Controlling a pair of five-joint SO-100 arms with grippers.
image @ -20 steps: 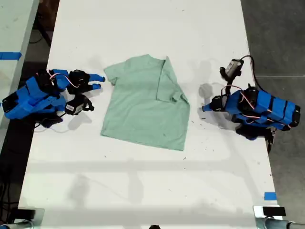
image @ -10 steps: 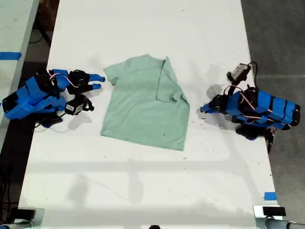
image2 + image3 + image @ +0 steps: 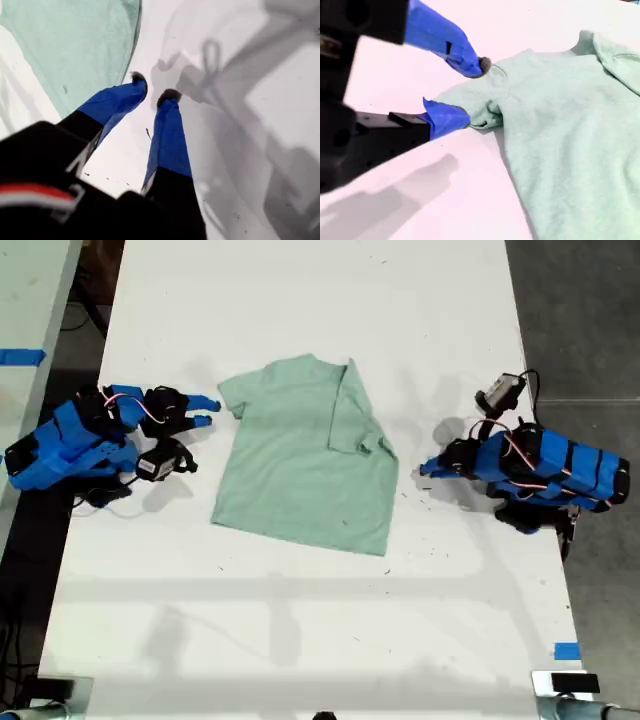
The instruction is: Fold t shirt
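Evidently mid-fold, the t shirt (image 3: 305,465) lies centre table (image 3: 300,640), one sleeve turned in; my second hand (image 3: 465,95), open at 9 o'clock, should pinch the other sleeve while my first hand (image 3: 152,90) waits open, empty, at 3.

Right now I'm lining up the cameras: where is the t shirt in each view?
Exterior view: t shirt mid-table, between both arms.
First wrist view: its edge beyond my first tool.
Second wrist view: fills most; its sleeve by my second tool.
Shared landmark: white table.
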